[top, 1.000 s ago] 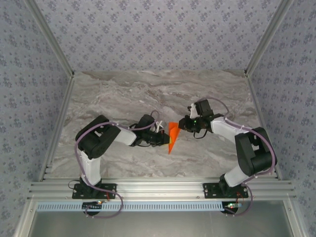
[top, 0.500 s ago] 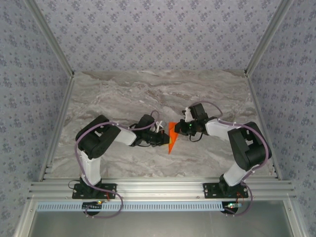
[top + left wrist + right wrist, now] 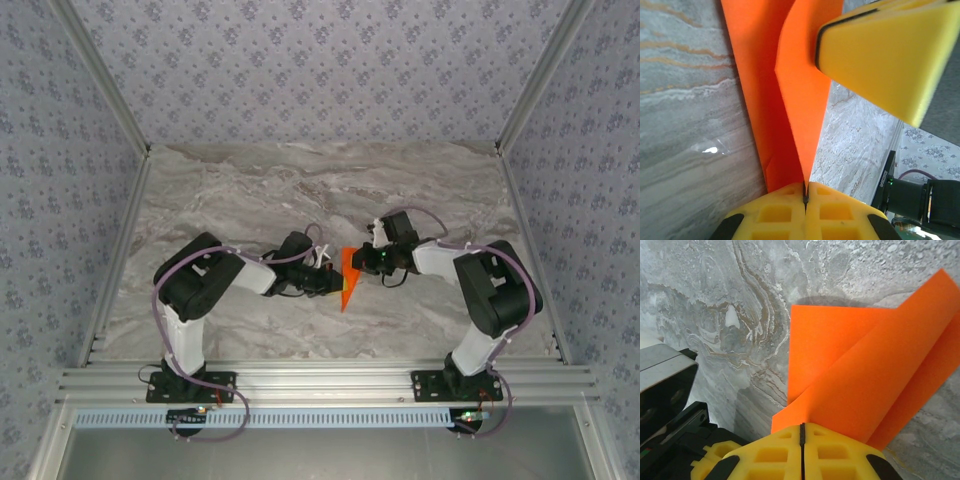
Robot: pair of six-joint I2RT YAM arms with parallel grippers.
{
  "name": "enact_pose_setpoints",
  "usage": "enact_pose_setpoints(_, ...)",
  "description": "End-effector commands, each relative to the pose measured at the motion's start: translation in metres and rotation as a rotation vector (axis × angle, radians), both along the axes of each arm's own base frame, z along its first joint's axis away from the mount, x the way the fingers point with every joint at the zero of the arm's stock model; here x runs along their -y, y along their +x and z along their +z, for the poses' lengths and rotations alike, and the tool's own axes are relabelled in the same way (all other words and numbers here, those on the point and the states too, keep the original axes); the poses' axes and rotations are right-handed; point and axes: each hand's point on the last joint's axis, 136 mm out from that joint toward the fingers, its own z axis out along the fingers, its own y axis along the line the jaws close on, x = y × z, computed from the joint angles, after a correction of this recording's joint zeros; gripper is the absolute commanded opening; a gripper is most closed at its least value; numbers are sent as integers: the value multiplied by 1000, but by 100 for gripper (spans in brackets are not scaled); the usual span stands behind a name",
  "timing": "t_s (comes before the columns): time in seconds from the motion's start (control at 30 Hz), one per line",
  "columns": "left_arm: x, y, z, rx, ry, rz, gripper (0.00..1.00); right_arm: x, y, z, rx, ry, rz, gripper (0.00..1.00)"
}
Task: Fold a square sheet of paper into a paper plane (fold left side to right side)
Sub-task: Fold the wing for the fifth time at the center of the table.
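Note:
The square sheet of paper (image 3: 347, 287) is bright orange-red and lies near the table's middle as a narrow pointed wedge. In the left wrist view the paper (image 3: 757, 85) has one layer flat on the marble and another flap standing up. My left gripper (image 3: 336, 282) comes from the left, and its yellow jaws (image 3: 805, 192) are shut on the standing flap's lower tip. My right gripper (image 3: 363, 259) comes from the right and is shut (image 3: 801, 430) on the curled-up flap (image 3: 880, 370). A yellow fingertip (image 3: 880, 50) of the right gripper hangs over the paper.
The grey marble table (image 3: 250, 190) is walled by patterned panels with aluminium posts. The left gripper's black body (image 3: 665, 390) sits close beside the right fingers. The two wrists nearly meet over the paper; free marble lies behind and to both sides.
The right gripper has slid left toward the paper and the left gripper, and its elbow has swung inward. The left arm and the paper's place have hardly changed.

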Motion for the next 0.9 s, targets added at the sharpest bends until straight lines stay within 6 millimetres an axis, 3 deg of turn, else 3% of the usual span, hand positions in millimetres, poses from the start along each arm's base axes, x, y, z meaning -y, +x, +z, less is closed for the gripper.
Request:
enact_pose_setpoints(0.0, -3, 0, -15, -40, 25, 11, 0, 2, -1, -9, 6, -23, 0, 5)
enact_pose_setpoints(0.17, -5, 0, -21, -89, 33, 29, 0, 2, -2, -6, 26, -12, 1, 5)
enact_pose_setpoints(0.53, -7, 0, -24, -113, 33, 38, 0, 8, -6, 23, 134, 34, 10, 8)
enact_pose_setpoints(0.87, -7, 0, -23, -111, 33, 39, 0, 22, -11, 11, 98, -42, -18, 32)
